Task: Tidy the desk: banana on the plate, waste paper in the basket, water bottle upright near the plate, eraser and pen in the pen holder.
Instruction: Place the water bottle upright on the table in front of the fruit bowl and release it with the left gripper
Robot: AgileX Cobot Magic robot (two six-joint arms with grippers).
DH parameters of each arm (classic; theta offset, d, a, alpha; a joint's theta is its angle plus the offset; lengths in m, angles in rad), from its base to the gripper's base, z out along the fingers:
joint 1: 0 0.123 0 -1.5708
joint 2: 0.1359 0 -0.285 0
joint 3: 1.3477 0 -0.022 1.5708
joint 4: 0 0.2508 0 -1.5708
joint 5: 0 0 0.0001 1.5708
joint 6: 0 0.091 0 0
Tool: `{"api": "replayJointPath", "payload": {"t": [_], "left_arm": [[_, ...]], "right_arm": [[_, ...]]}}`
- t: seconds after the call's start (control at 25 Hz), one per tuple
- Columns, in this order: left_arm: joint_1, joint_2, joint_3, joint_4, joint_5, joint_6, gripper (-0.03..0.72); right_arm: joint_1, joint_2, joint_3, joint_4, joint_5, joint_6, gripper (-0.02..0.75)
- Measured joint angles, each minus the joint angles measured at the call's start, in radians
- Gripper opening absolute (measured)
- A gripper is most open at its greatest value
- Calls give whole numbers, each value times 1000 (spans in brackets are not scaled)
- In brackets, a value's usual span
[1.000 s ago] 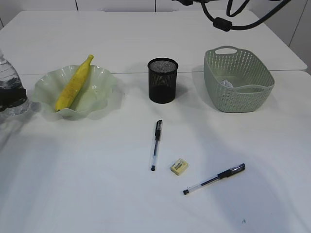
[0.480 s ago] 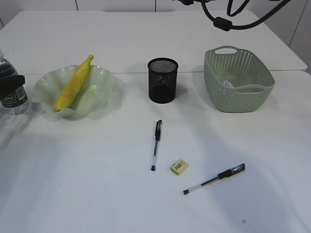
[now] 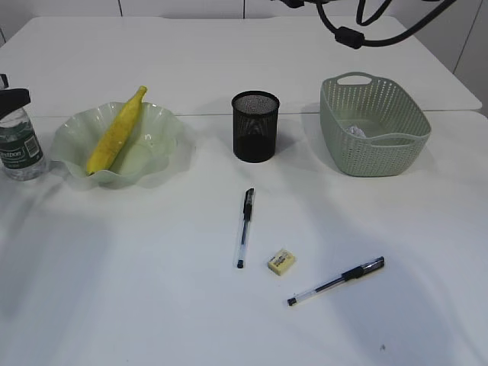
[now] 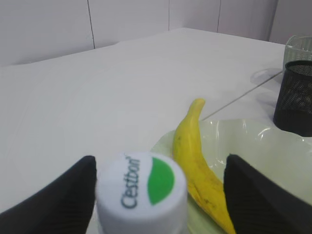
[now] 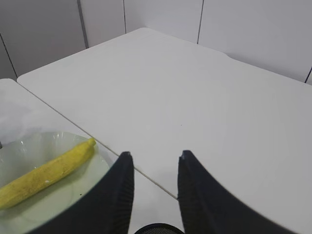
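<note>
Exterior: water bottle (image 3: 18,145) upright at table's (image 3: 152,305) left edge, just beside the green plate (image 3: 160,145) holding the banana (image 3: 114,133). Mesh pen holder (image 3: 255,126) mid-table, basket (image 3: 374,126) right with crumpled paper (image 3: 357,130) inside. Two pens (image 3: 244,227) (image 3: 337,280) and eraser (image 3: 281,261) lie loose in front.

Left wrist: left gripper (image 4: 161,187) spread wide, fingers either side of the bottle cap (not touching).

Right wrist: right gripper (image 5: 152,187) partly open, empty, above the table.
</note>
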Motion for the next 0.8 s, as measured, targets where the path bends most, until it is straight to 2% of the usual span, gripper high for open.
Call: {"api": "replayJointPath", "payload": {"t": [0.8], "left_arm": [[0, -219, 0, 4, -108, -29, 573]], "right_arm": [[0, 0, 0, 0, -2, 0, 234]]}}
